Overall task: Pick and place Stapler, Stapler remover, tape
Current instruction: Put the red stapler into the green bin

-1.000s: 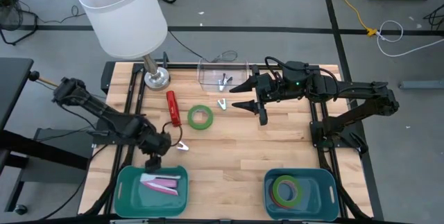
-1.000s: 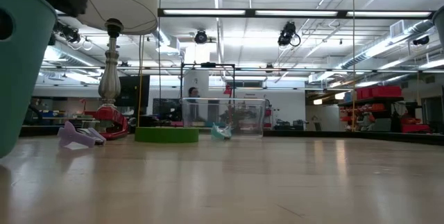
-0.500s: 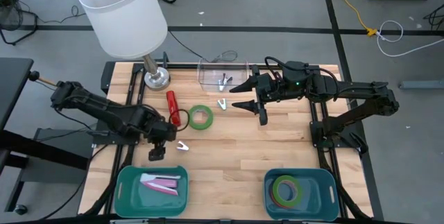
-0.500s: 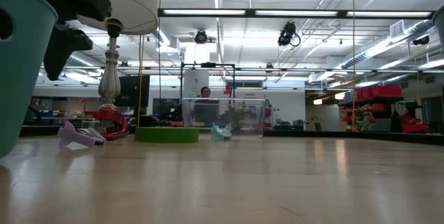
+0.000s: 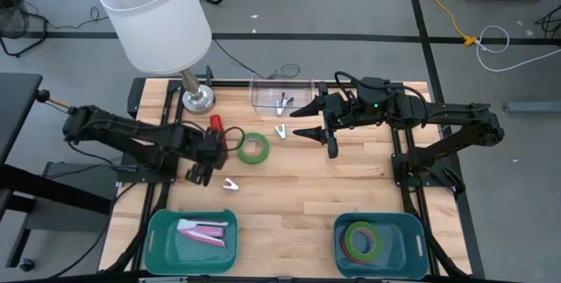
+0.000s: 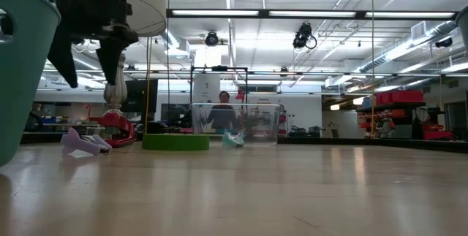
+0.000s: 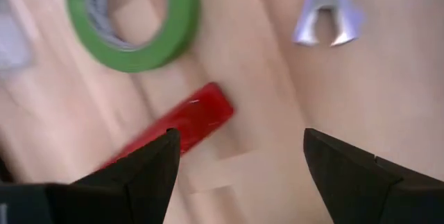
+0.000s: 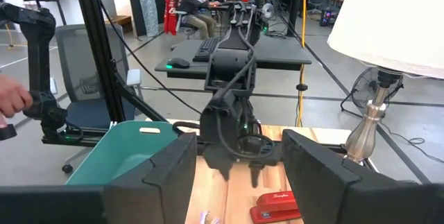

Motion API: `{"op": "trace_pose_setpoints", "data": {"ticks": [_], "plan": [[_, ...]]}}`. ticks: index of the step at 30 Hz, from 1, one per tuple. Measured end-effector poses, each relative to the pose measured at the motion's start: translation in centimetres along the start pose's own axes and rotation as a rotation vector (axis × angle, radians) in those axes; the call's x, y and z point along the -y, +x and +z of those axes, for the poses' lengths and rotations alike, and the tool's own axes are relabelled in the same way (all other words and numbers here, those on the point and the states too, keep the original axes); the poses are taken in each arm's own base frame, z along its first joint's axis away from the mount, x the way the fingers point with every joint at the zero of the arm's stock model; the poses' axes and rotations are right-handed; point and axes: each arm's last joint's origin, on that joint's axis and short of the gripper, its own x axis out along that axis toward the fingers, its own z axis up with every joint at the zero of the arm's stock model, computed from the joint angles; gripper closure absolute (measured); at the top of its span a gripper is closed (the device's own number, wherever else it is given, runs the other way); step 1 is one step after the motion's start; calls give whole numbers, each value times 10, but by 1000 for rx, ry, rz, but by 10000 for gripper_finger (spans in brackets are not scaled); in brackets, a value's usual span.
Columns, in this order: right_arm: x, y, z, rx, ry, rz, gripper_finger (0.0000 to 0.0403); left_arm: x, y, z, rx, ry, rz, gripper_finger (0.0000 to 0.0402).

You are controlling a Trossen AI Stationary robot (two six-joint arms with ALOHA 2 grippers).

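The red stapler [image 7: 182, 123] lies on the wooden table beside the lamp's base, with a green ring of tape [image 7: 132, 23] flat to its right. A pale stapler remover [image 7: 326, 17] lies nearer the front. My left gripper [image 5: 200, 175] hangs open above the table between stapler and remover, pointing steeply down and touching nothing; the low view shows the left gripper [image 6: 89, 64] well clear of the wood. My right gripper [image 5: 296, 122] is raised and level at the far middle, open and holding nothing. More tape rings [image 5: 364, 239] lie in the right bin.
Two teal bins stand at the near edge: the left bin [image 5: 162, 248] holds pale pink and lavender pieces, the right bin [image 5: 412, 230] holds the tape. A clear box [image 5: 280, 93] and a lamp [image 5: 197, 99] stand at the far edge. A second small remover [image 5: 280, 131] lies near the box.
My left gripper has swung from above the left bin's far rim toward the table's far edge and the stapler, rolling about its own pointing line as it went. It has stayed open. My right arm has kept still.
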Motion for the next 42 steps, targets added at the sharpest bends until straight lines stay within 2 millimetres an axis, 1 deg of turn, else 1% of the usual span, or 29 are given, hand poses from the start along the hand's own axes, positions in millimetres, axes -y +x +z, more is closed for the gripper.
{"op": "trace_pose_setpoints", "data": {"ticks": [4,7,11,16,18,25,27,29,33,38,40,42], "plan": [[0,0,0,0,0,0,192,-10,2,-2,-10,88,45,97],[0,0,0,0,0,0,192,-17,3,-3,-3,71,59,97],[0,0,0,0,-4,0,192,-30,5,-5,17,-43,91,97],[0,0,0,0,-9,0,192,-50,8,-12,27,-313,139,97],[0,0,0,0,-9,0,192,-57,9,-17,19,-388,146,97],[0,0,0,0,-9,0,192,-70,11,-28,-6,-491,164,97],[0,0,0,0,-9,0,192,-73,12,-30,-5,-560,172,97],[0,0,0,0,-9,0,192,-77,12,-33,7,-694,183,97],[0,0,0,0,-9,0,192,-85,13,-39,44,-1075,202,97],[0,0,0,-1,-11,0,192,-92,14,-46,71,-1495,216,97],[0,0,0,-1,-17,0,192,-94,14,-49,82,-1637,217,97],[0,0,0,-1,-18,0,192,-96,14,-52,86,-1726,197,97]]}}
